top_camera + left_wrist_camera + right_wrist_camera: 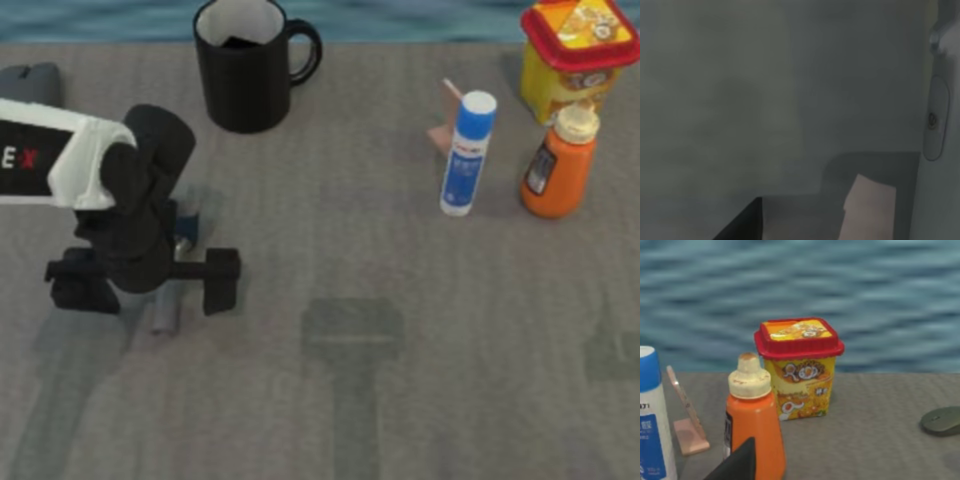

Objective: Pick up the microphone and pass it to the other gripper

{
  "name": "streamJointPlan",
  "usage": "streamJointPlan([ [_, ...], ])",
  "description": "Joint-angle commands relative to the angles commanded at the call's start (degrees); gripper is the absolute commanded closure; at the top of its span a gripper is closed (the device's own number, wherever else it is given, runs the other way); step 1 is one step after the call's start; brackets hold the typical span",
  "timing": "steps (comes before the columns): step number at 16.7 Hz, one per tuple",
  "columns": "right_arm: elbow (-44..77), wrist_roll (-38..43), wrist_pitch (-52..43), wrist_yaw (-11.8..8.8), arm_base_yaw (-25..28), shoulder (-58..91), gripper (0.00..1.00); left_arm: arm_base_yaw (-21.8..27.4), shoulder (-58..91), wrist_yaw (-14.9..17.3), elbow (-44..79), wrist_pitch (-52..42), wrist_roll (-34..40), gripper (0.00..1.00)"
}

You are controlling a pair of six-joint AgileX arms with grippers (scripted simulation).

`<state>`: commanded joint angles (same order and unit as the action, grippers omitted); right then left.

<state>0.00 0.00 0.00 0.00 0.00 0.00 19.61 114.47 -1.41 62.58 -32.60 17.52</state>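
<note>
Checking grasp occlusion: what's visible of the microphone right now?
The small silver-grey-handled microphone lies flat on the grey table at its left, mostly hidden under the left arm's black hand. The handle's end sticks out toward the front edge; a bit of dark blue shows at the other end. Contact with the hand cannot be seen.

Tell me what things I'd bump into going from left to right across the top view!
Left tool over the microphone → black mug → pink stand → glue stick → orange bottle, with the yellow tub right behind it.
</note>
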Motion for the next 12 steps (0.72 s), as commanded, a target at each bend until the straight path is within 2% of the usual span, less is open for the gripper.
streamJointPlan([
  [12, 0.0, 0.0, 0.0, 0.0, 0.0, 0.0, 0.0, 0.0, 0.0, 0.0, 0.0, 0.0, 0.0, 0.9],
])
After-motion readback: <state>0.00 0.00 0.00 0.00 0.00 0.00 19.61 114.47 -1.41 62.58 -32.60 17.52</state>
